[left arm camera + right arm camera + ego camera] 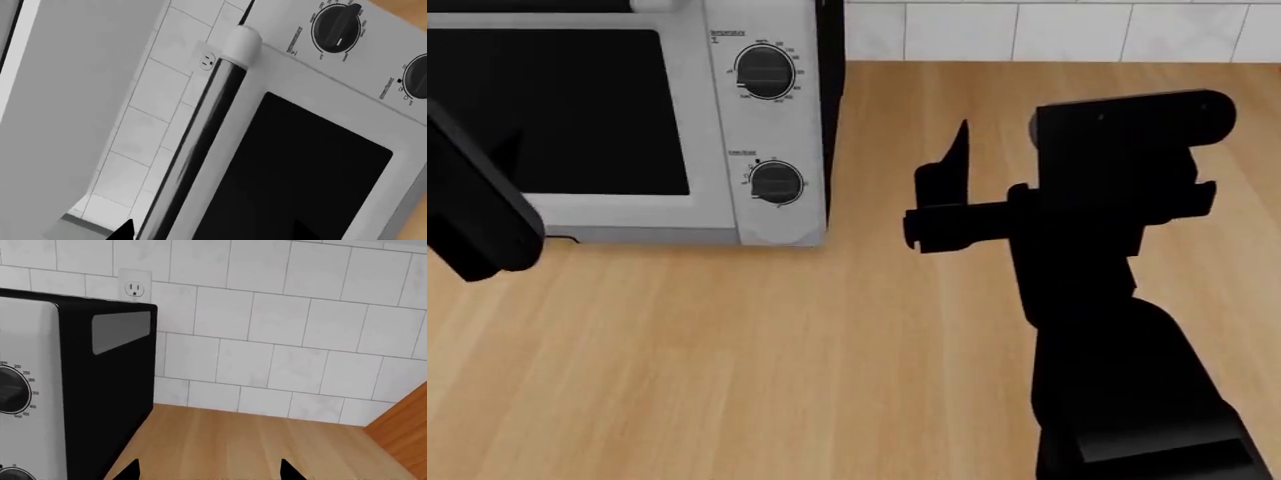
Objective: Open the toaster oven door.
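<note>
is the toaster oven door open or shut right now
Shut. In the head view the toaster oven door lies flush with the knob panel; the left wrist view shows its bar handle ungrasped.

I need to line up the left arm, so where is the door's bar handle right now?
The bar handle shows best in the left wrist view, running along the door's edge beside the dark window, its white end bracket near the wall outlet.
</note>
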`<state>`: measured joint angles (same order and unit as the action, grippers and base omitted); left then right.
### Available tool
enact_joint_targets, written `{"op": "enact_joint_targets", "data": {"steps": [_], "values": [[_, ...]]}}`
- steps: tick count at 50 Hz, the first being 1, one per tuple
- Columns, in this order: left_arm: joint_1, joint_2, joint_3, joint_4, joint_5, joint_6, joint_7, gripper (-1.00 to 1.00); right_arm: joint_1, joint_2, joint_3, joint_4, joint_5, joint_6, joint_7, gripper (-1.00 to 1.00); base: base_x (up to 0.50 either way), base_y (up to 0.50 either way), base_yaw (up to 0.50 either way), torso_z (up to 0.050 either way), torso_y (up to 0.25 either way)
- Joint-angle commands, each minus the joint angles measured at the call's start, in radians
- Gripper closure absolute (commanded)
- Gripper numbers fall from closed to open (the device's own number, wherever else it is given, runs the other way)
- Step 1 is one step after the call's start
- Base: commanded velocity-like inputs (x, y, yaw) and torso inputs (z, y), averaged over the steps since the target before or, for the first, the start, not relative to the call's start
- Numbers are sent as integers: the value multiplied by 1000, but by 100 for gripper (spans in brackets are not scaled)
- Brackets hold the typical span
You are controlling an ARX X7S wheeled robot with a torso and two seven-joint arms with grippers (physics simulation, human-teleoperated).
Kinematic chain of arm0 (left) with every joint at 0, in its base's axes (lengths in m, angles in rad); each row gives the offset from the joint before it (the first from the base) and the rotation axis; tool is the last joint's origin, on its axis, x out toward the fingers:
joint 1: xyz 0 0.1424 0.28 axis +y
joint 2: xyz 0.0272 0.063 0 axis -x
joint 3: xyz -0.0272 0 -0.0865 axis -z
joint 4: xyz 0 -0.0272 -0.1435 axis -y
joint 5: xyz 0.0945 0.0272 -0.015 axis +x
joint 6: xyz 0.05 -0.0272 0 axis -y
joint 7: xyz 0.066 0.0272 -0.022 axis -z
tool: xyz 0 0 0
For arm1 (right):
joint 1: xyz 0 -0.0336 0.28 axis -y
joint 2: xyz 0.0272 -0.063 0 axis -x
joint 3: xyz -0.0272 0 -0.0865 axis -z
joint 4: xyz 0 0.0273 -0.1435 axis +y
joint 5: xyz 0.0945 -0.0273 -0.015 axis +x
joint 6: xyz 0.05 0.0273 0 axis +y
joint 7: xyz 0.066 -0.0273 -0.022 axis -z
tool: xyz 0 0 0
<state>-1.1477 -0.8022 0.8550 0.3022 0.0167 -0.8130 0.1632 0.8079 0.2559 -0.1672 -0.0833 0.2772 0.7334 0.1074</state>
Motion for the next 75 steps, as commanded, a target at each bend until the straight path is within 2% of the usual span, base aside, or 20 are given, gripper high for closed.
{"op": "enact_joint_targets", "data": {"steps": [1, 36, 52, 75], "values": [[-60, -4, 59, -99, 48, 98, 39, -100, 1, 1, -10, 11, 1, -7, 0, -100, 0, 0, 0, 0, 0], [-165, 95, 137, -464, 122, 309, 58, -100, 13, 3, -30, 44, 6, -19, 4, -100, 0, 0, 0, 0, 0], [-234, 192, 182, -761, 161, 497, 32, -100, 8, 7, -33, 79, 6, -48, 3, -100, 0, 0, 0, 0, 0], [-280, 252, 219, -946, 194, 595, 22, -100, 14, 10, -42, 88, 11, -50, 9, -100, 0, 0, 0, 0, 0]]}}
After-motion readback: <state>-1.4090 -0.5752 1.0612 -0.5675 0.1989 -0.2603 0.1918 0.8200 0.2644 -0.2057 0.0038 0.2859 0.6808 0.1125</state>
